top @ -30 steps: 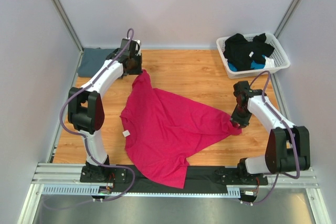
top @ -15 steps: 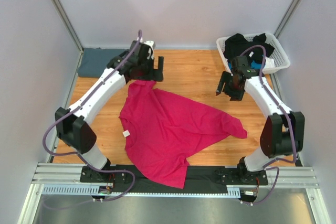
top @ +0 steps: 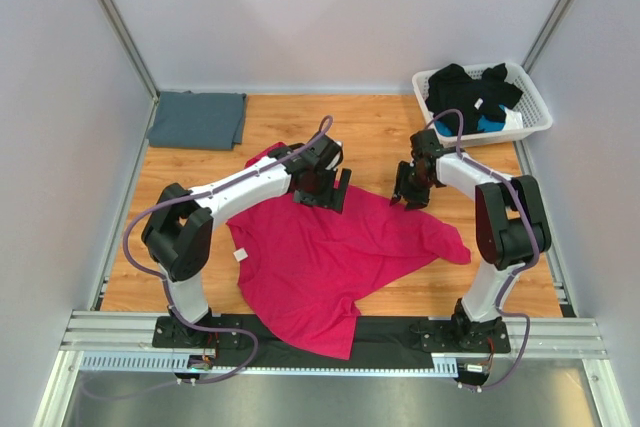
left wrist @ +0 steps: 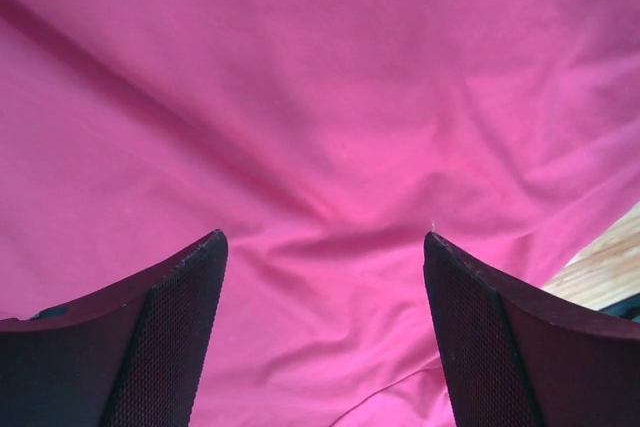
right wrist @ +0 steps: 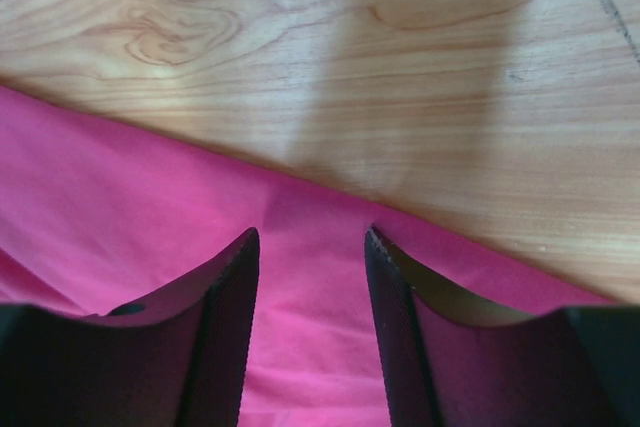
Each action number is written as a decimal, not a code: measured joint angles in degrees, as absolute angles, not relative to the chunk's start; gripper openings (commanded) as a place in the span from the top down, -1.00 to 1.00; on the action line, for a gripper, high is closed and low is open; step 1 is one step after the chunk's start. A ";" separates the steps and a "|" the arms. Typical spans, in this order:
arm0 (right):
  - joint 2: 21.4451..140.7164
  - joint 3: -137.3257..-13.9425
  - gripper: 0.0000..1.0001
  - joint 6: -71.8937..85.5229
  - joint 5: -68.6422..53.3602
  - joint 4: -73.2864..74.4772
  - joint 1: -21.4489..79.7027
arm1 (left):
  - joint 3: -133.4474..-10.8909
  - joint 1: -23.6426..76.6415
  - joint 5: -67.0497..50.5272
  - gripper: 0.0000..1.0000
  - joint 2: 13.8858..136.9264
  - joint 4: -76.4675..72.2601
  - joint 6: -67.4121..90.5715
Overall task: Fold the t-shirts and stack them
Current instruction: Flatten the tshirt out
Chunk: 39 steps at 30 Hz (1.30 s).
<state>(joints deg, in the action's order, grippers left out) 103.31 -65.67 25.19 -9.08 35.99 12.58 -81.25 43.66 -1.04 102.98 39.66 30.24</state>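
Note:
A magenta-pink t-shirt [top: 320, 247] lies spread and wrinkled across the middle of the wooden table. My left gripper [top: 328, 190] hovers low over its upper part, jaws wide open, with only pink cloth [left wrist: 320, 127] below the gap [left wrist: 322, 238]. My right gripper [top: 407, 197] is at the shirt's upper right edge, jaws part-way open, straddling the cloth [right wrist: 130, 217] just inside its border [right wrist: 311, 231]; nothing is pinched. A slate blue-grey t-shirt [top: 198, 119], folded flat, rests at the back left corner.
A white lattice basket [top: 530, 117] holding dark clothes stands at the back right. Bare wood [right wrist: 350, 67] shows beyond the shirt's edge. Grey walls close in on the table's sides and back. A black strip and metal rails run along the near edge.
Both arms have swung inward onto the pink shirt's upper part. The left gripper left the back-left corner and opened. The right gripper left the right sleeve, rose, then came down with jaws part-way open.

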 measured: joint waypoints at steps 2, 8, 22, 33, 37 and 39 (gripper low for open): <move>103.13 -64.40 0.28 25.15 -9.32 35.05 12.58 | -80.90 44.66 -1.04 -0.70 103.26 39.09 30.39; 102.54 -62.78 1.00 24.62 -9.15 33.08 12.64 | -82.26 47.75 -0.89 -0.67 106.48 34.79 30.15; 73.89 -55.27 0.99 25.32 -14.79 34.26 20.05 | -84.86 49.01 -1.74 -0.50 113.62 30.50 29.26; 71.99 -45.89 0.99 23.05 -21.21 48.95 25.58 | -68.75 48.69 9.78 -0.50 92.36 37.36 32.12; 75.40 -44.84 0.71 23.09 -22.72 51.62 34.11 | -68.75 47.62 12.58 -0.50 90.43 38.70 35.51; 79.13 -44.93 0.24 23.53 -22.79 53.08 37.76 | -69.17 46.46 12.58 -0.50 91.70 39.20 36.64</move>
